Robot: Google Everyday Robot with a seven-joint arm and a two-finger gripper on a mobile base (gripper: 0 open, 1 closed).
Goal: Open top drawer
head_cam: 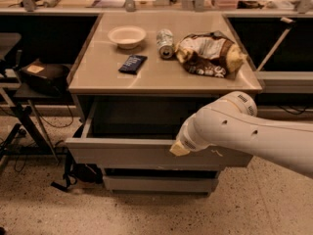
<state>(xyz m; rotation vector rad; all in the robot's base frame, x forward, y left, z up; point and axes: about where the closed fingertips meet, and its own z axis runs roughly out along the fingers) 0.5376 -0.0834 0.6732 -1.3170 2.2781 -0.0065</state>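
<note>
The top drawer [122, 153] is a wide grey handle-less front below the tan tabletop [161, 72]. It stands pulled out toward me, and its dark inside shows behind the front panel. Small pale scratch marks sit on the panel right of centre, just beside the arm. My white arm comes in from the right. My gripper [179, 149] is at the arm's end, at the top edge of the drawer front a little right of centre. Only a small pale tip of it shows.
On the tabletop lie a white bowl [127, 35], a dark packet [132, 63], a can on its side [165, 43] and a crumpled chip bag [208, 55]. A narrower lower drawer front [156, 182] sits beneath. A black stand with cables [34, 97] is at the left.
</note>
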